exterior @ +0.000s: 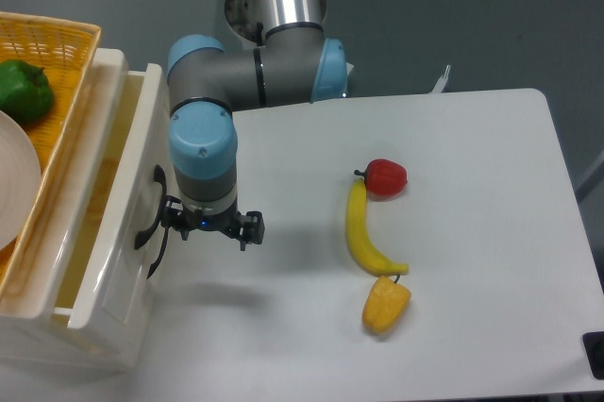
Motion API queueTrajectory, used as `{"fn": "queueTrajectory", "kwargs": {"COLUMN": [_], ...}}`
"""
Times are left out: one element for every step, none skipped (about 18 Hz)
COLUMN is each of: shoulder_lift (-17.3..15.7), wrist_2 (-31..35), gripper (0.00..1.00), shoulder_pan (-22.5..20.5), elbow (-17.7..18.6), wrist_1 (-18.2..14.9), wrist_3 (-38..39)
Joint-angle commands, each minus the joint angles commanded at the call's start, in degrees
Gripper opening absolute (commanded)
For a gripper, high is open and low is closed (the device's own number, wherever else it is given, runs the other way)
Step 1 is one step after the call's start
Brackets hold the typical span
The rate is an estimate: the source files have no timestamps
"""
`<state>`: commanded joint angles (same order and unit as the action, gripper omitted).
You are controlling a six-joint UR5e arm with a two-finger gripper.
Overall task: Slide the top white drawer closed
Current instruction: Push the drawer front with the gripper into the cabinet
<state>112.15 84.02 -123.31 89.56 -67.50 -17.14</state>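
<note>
White table (472,157): banana (360,235), red pepper (385,176), yellow pepper (385,305), white cabinet (104,326).
</note>
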Motion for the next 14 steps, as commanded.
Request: {"fn": "queueTrajectory", "kwargs": {"shoulder_lift": [0.1, 0.1, 0.1, 0.1, 0.2, 0.2, 0.3, 0.3, 0.3, 0.2, 0.2, 0.2, 0.2, 0.2], "wrist_2": [0.0, 0.0, 0.0, 0.0, 0.0, 0.0, 0.0, 0.0, 0.0, 0.0, 0.0, 0.0, 0.0, 0.0], "gripper": [1.00, 1.00, 1.00, 1.00, 1.00, 1.00, 1.00, 1.00, 1.00, 1.00, 1.00, 1.00, 1.00, 1.00], "shoulder_pan": [0.3, 0.4, 0.6, 0.7, 0.8, 1.2, 1.6, 1.8, 1.8, 1.8, 2.0, 2.4, 2.4, 2.3], "elbow": [0.0, 0.0, 0.0, 0.0, 0.1, 0.1, 0.1, 0.1, 0.1, 0.1, 0.0, 0.0, 0.0, -0.1], "wrist_1": [0.0, 0.0, 0.0, 0.0, 0.0, 0.0, 0.0, 0.0, 0.0, 0.0, 0.0, 0.0, 0.0, 0.0], "wrist_3": [0.0, 0.0, 0.0, 0.0, 0.0, 0.0, 0.0, 0.0, 0.0, 0.0, 0.0, 0.0, 0.0, -0.1]}}
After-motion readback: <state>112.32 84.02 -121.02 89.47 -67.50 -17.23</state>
